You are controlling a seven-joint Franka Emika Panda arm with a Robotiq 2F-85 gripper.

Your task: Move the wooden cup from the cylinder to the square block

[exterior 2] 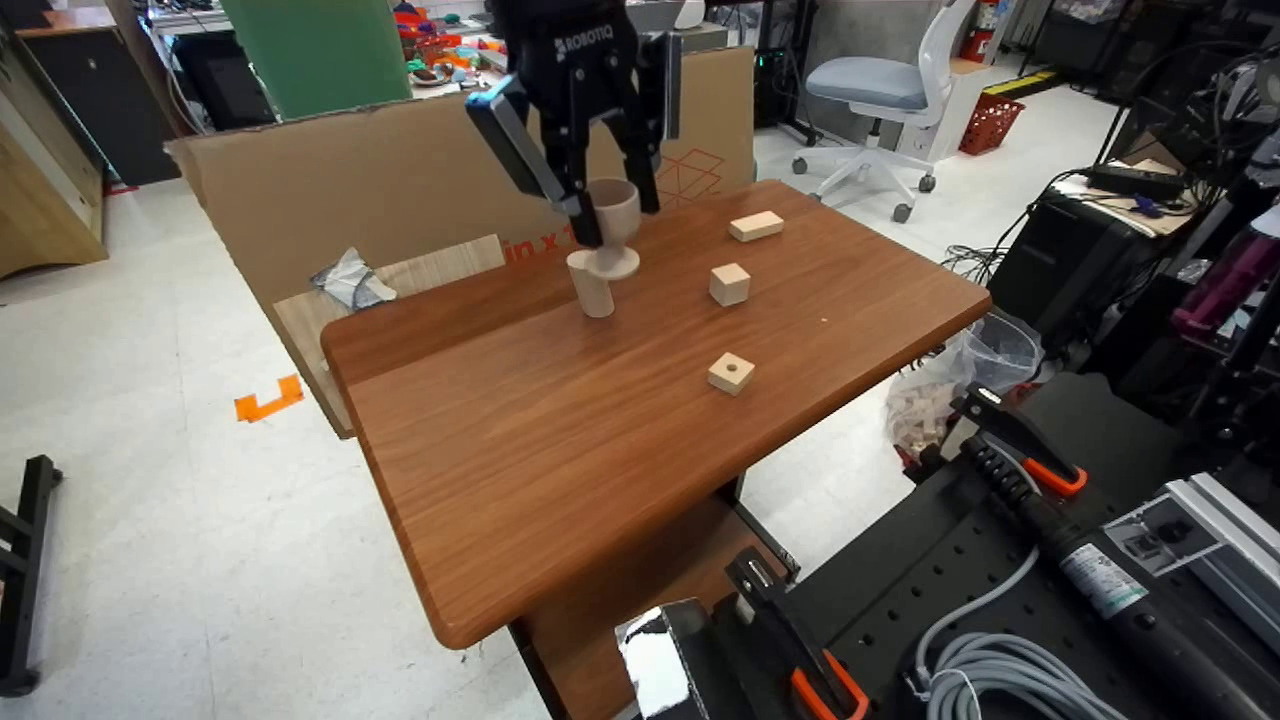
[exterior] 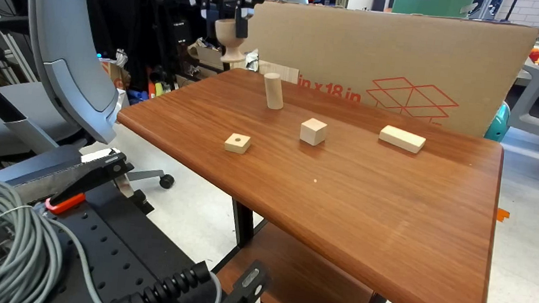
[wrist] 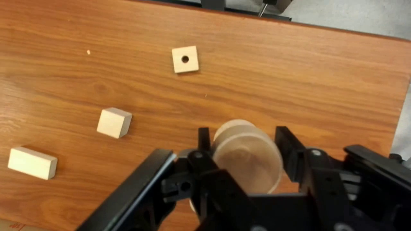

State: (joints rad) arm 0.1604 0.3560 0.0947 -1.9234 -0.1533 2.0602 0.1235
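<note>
Open tabletop (exterior: 254, 120) between cylinder (exterior: 274, 92) and square block (wrist: 185, 66); cube (exterior: 313, 132) beside that lane.

White letters (exterior 2: 584, 41) on the black robot gripper (exterior 2: 617, 213) spell "ROBOTIQ" in an exterior view. Red print (exterior: 337, 91) on the big brown cardboard (exterior: 347, 46) says "in x 18 in" in an exterior view. A white label (exterior 2: 1105, 582) sits on a black cable plug (exterior 2: 1170, 645), but its print is too small to read.
</note>
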